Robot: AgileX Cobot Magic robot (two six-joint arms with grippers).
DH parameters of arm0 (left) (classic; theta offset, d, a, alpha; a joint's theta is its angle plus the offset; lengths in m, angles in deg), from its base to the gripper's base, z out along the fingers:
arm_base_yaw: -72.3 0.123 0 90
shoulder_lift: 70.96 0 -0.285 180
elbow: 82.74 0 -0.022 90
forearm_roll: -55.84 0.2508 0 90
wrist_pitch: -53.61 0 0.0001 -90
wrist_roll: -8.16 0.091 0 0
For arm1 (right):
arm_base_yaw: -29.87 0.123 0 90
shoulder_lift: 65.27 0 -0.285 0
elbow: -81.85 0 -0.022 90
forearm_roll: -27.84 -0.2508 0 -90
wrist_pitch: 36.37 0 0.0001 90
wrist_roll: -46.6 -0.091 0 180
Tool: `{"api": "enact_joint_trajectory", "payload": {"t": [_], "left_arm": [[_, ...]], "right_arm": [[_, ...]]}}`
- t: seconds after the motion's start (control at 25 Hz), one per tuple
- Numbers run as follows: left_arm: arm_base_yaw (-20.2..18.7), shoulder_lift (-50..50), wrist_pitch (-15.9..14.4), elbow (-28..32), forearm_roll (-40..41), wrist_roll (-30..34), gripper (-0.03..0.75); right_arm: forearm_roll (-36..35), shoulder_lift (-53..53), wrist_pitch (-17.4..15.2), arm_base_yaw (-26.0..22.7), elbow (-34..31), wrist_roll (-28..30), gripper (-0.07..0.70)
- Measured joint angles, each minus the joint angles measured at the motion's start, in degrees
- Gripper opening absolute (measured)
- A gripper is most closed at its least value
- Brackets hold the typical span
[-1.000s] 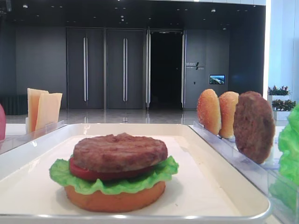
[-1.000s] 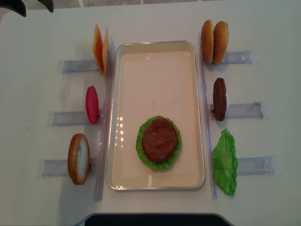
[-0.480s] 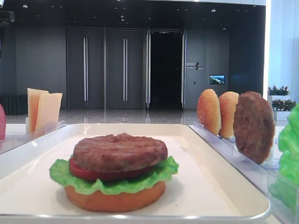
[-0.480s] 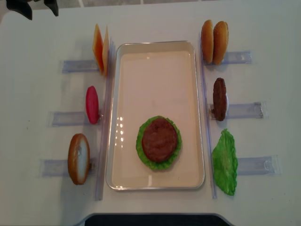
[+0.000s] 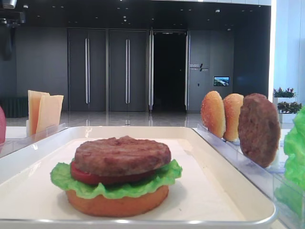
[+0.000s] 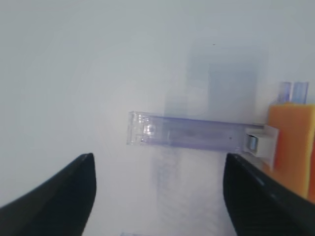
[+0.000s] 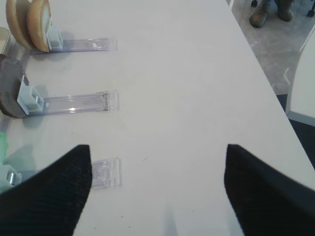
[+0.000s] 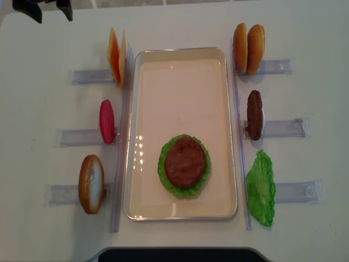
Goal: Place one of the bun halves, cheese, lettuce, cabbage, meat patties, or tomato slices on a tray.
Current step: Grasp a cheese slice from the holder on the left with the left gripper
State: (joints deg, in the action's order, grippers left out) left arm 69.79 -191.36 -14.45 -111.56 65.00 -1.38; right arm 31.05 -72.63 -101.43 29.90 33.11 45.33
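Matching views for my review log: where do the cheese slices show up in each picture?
Front exterior view: cheese stands at far left, behind the tray.
Overhead view: upper left, beside the tray's far left corner.
Left wrist view: orange edge at the right border, on a clear rack.
Right wrist view: not in it.
Shared landmark: the tray.

Patty [image 8: 185, 161] atop lettuce [image 8: 165, 184] in tray [image 8: 180, 82]; cheese [image 8: 117, 56] left.

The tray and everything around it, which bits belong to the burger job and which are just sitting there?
Job:
tray
stacked burger
cheese
bun halves
single bun half
meat patty
lettuce
tomato slice
left gripper, open

Lying about:
clear racks
white table
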Motion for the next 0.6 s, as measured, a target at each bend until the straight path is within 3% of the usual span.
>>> {"api": "enact_joint_trajectory", "payload": {"t": [0.6], "left_arm": [[-14.6,-0.95,0.46,0.0,0.07,-6.24,0.61]], "right_arm": [[0.0,0.0,0.0,0.0,0.0,0.0,0.556]]}}
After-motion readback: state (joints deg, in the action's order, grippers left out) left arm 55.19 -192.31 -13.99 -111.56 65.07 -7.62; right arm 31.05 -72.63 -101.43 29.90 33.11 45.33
